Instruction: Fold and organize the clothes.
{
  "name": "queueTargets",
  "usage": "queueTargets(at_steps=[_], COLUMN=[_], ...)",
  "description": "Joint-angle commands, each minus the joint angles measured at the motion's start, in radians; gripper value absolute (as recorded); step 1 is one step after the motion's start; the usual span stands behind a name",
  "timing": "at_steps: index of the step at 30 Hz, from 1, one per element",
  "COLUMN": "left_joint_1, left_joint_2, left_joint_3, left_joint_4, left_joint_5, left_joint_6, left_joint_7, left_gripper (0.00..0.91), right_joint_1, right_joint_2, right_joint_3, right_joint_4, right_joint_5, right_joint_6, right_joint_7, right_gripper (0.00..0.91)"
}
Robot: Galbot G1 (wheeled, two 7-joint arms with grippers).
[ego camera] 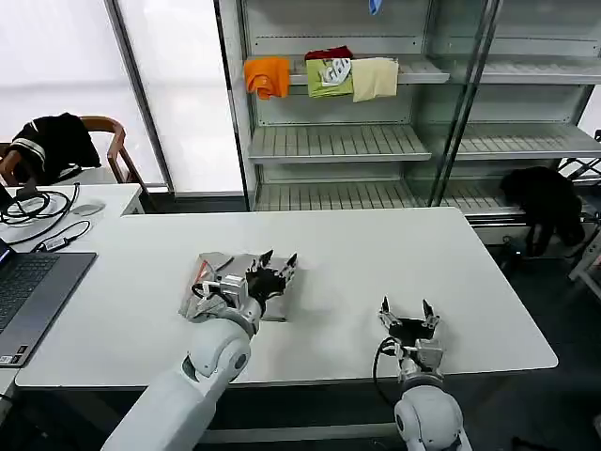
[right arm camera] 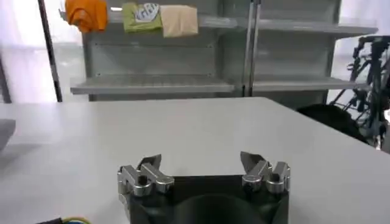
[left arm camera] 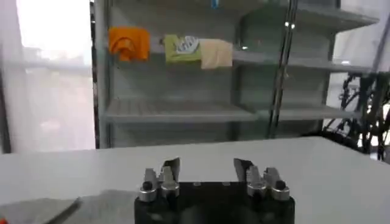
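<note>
One folded grey T-shirt (ego camera: 218, 278), two hands

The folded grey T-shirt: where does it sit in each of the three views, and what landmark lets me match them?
Head view: the folded grey T-shirt lies on the white table, partly under the open left gripper.
Left wrist view: a grey strip of it beside the gripper body.
Right wrist view: a grey corner at the frame edge, far from the open right gripper.
Shared landmark: the orange garment on the shelf.

left hand (ego camera: 280, 265) hides part of folded grey T-shirt (ego camera: 214, 274) | chest print not visible
</note>
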Motion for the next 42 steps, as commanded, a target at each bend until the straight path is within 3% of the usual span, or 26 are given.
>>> queueTargets(at_steps=[1, 3, 10, 25, 28, 33, 42], left_joint_1=[-0.010, 0.000, 0.067, 0.200, 0.205, 0.206, 0.205], left_joint_2=[0.059, 0.104, 0.160, 0.169, 0.169, 0.166, 0.160], left_joint_3=[-0.092, -0.132, -0.252, -0.375, -0.374, -0.371, -0.360], left_joint_4=[-0.029, -0.035, -0.085, -0.127, -0.125, -0.116, -0.099], left_joint_5=[0.009, 0.008, 0.021, 0.031, 0.032, 0.030, 0.029], left_joint_6=[0.010, 0.031, 0.056, 0.054, 0.054, 0.054, 0.053], left_joint_7=[-0.080, -0.090, -0.104, -0.110, -0.111, -0.112, -0.111], left_gripper=[0.907, 0.907, 0.907, 0.907, 0.907, 0.907, 0.907], right_joint_1=[0.081, 0.119, 0.259, 0.416, 0.425, 0.433, 0.438], right_joint_2=[0.043, 0.049, 0.055, 0.185, 0.204, 0.209, 0.209], right_joint_3=[-0.098, -0.123, -0.191, -0.281, -0.264, -0.235, -0.226], right_joint_4=[-0.005, -0.009, -0.036, -0.240, -0.268, -0.326, -0.409], right_joint_5=[0.246, 0.344, 0.532, 0.510, 0.523, 0.534, 0.535], right_joint_6=[-0.008, -0.034, -0.137, -0.145, -0.138, -0.132, -0.120], right_joint_7=[0.031, 0.053, 0.123, 0.193, 0.187, 0.182, 0.146], right_gripper=[0.907, 0.907, 0.907, 0.877, 0.867, 0.766, 0.796])
